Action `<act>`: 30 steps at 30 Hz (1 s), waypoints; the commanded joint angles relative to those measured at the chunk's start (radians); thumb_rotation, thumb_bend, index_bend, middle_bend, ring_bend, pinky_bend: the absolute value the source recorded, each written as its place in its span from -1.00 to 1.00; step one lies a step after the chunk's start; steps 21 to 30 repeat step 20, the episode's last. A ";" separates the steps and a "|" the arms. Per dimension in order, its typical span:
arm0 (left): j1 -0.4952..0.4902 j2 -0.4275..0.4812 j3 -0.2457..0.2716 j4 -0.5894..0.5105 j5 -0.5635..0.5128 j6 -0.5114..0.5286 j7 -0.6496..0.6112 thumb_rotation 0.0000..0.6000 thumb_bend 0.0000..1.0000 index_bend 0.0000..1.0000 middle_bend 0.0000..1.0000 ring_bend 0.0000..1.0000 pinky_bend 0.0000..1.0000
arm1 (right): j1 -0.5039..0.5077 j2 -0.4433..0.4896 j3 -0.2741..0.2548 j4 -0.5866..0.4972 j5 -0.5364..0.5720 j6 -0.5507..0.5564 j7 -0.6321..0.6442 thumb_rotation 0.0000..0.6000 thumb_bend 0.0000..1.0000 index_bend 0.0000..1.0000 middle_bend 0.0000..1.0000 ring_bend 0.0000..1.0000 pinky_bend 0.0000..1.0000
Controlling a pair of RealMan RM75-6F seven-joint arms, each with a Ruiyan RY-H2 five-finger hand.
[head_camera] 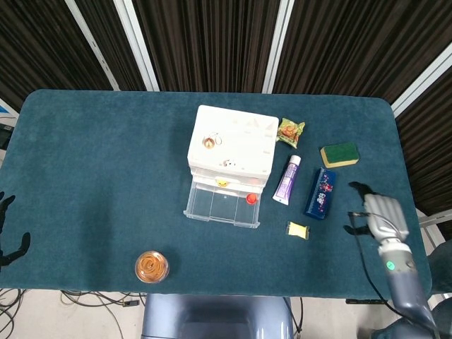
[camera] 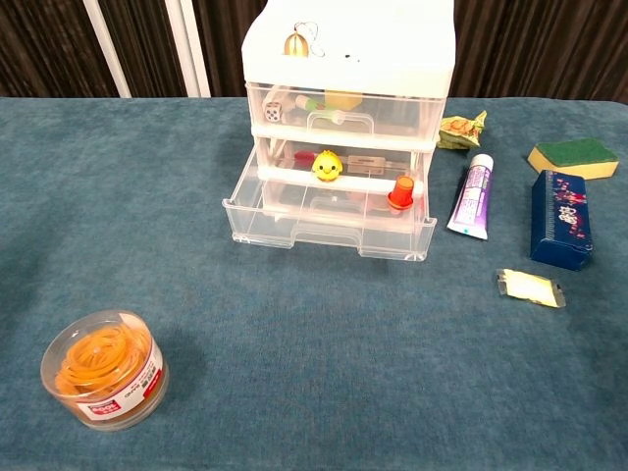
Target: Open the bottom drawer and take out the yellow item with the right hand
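Note:
The white drawer unit [head_camera: 233,145] [camera: 345,88] stands mid-table with its clear bottom drawer [head_camera: 222,207] [camera: 329,221] pulled out; a small red cup [camera: 400,191] sits in the drawer's right corner. The yellow item [head_camera: 298,229] [camera: 531,287], a flat packet, lies alone on the cloth right of the drawer. My right hand [head_camera: 378,214] hovers well to the right of it near the table's edge, fingers apart and empty; the chest view does not show it. Only dark fingertips of my left hand [head_camera: 10,240] show at the far left edge, spread apart with nothing in them.
A purple tube [head_camera: 287,179] [camera: 472,196], a blue box [head_camera: 321,193] [camera: 561,218], a green-yellow sponge [head_camera: 339,155] [camera: 573,154] and a snack packet [head_camera: 290,131] lie right of the unit. A tub of rubber bands [head_camera: 152,266] [camera: 101,368] stands front left. A yellow chick toy [camera: 327,165] sits at the middle drawer.

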 commanded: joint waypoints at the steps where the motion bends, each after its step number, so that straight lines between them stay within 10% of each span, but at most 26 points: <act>1: 0.000 -0.001 0.002 -0.001 0.003 0.001 0.007 1.00 -0.20 -0.81 -0.99 -1.00 -1.00 | -0.190 -0.083 -0.105 0.117 -0.220 0.218 0.006 1.00 -0.84 -0.77 -0.78 -0.49 -0.41; 12: 0.000 0.004 0.014 -0.003 0.033 0.008 0.026 1.00 -0.19 -0.82 -1.00 -1.00 -1.00 | -0.340 -0.181 -0.123 0.274 -0.424 0.382 -0.114 1.00 -0.88 -0.90 -0.92 -0.65 -0.52; 30: 0.000 0.013 0.024 -0.009 0.049 0.004 0.026 1.00 -0.20 -0.83 -1.00 -1.00 -1.00 | -0.362 -0.183 -0.108 0.293 -0.465 0.349 -0.148 1.00 -0.88 -0.90 -0.94 -0.66 -0.52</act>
